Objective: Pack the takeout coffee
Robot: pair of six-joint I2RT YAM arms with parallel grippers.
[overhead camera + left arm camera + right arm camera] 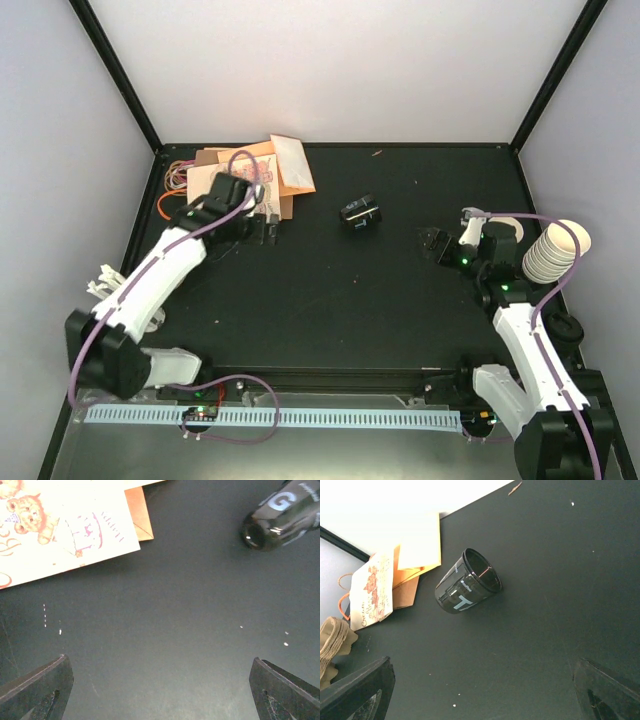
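Dark cup [360,212] lying on side; left fingers [40,687], right fingers [360,690] spread wide.

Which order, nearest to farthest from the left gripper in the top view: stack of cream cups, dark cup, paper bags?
1. paper bags: back left, just beyond the left gripper.
2. dark cup: lying on its side mid-table, to the gripper's right.
3. stack of cream cups: at the far right edge of the table.

Open desk [165,625] lies ahead of the left pincer [159,660]; beyond it, a printed bag [60,535] sits left and a toppled dark cup [282,515] right.
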